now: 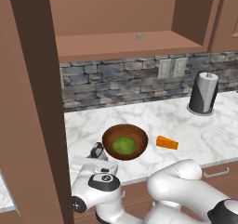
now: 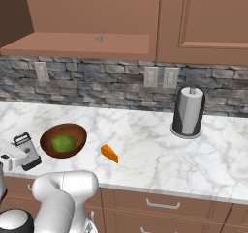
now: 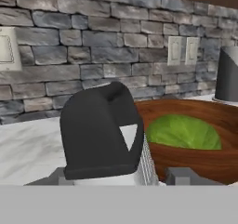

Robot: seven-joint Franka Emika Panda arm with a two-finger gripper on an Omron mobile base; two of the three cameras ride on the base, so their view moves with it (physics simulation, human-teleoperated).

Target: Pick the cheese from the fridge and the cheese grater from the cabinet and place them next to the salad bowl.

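The silver cheese grater [image 2: 27, 152] with its black handle [image 3: 102, 130] stands on the marble counter just left of the salad bowl [image 2: 46, 138], a brown wooden bowl of greens [image 1: 109, 139]. My gripper [image 3: 121, 176] reaches around the grater [image 1: 96, 151] from the left. Its fingers [image 3: 185, 175] stand apart from the grater's sides, so it is open. The orange cheese [image 1: 167, 142] wedge lies on the counter right of the bowl [image 3: 195, 160], a little apart from it [image 2: 109, 153]. The cabinet [image 1: 125, 44] hangs open above. The fridge is out of view.
A dark grey cylinder with a white top [image 1: 203, 94] stands at the back right of the counter [image 2: 189, 112]. The open cabinet door [image 1: 32, 102] rises at the left. Wall outlets [image 2: 161, 76] sit in the stone backsplash. Drawers [image 2: 160, 204] run under the counter edge.
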